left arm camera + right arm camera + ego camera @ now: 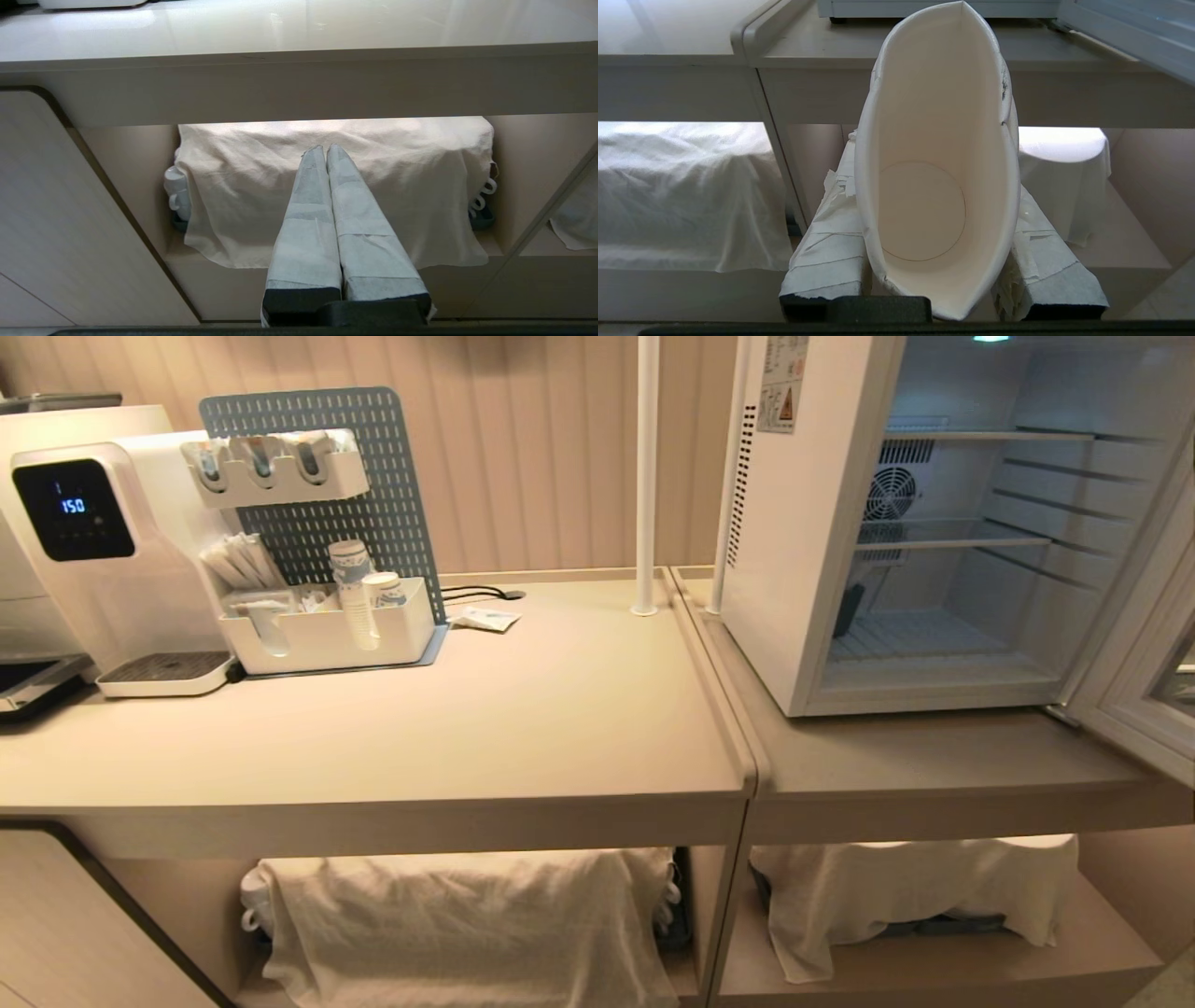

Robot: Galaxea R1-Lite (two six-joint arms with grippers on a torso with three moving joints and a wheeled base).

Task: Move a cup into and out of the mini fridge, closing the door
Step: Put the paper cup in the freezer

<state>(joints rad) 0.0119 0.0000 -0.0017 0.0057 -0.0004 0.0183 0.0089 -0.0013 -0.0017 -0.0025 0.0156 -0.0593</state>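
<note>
The mini fridge (794, 569) stands on the right counter with its inside lit and bare but for a dark object at the bottom left. Its door (1144, 691) is swung wide open at the far right. Neither arm shows in the head view. In the right wrist view my right gripper (934, 168) is shut on the white paper cup (924, 210). The cup is squeezed into an oval, its mouth faces the camera, and only its plain inside shows. It hangs below counter height, in front of the fridge's base (934, 7). My left gripper (325, 148) is shut and empty, low before the cloth-covered shelf.
A water dispenser (93, 551) and a pegboard organiser (327, 616) with stacked cups stand at the back left of the left counter. A white pole (646, 476) rises at the seam between the two counters. Cloths (467, 924) cover the lower shelves.
</note>
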